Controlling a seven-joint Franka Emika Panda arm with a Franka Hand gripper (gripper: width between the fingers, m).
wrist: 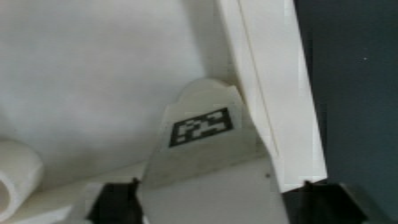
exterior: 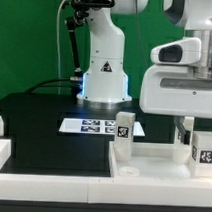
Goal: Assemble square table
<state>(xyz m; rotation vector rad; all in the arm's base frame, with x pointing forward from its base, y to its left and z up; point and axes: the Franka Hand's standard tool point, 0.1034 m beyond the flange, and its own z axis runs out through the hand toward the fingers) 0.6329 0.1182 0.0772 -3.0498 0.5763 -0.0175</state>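
straddling a white leg (wrist: 201, 128), the gripper (wrist: 215, 203) points down over a corner of the square top (wrist: 89, 80); in the wrist view its two dark fingers (wrist: 118, 200) stand one on each side of the leg, and the leg's black-and-white tag faces the camera between them; the jaws stand partly apart, only a little wider than the leg and close to its flanks; i cannot tell whether the pads press on it or stop just short, so i cannot tell whether the leg is gripped; the leg sits inside the top, just beside the raised rim (wrist: 267, 90), and past that rim, outward from the gripper, is the black table (wrist: 356, 80); a rounded white part (wrist: 11, 180) shows beyond the other finger, too cropped to name.

in the exterior view the arm's bulky white wrist housing (exterior: 185, 77) hides most of the gripper (exterior: 186, 131); right below it the leg (exterior: 202, 148) stands upright on the square top (exterior: 151, 164), its tag showing; a second leg (exterior: 123, 127) stands upright at the top's far edge, to the exterior view's left of the gripper and well apart from it; beyond that leg, farther from the gripper, the marker board (exterior: 93, 124) lies flat on the black table (exterior: 43, 116) in front of the robot base (exterior: 103, 79); a white rail (exterior: 2, 150) lies farthest from the gripper, at the exterior view's left edge.
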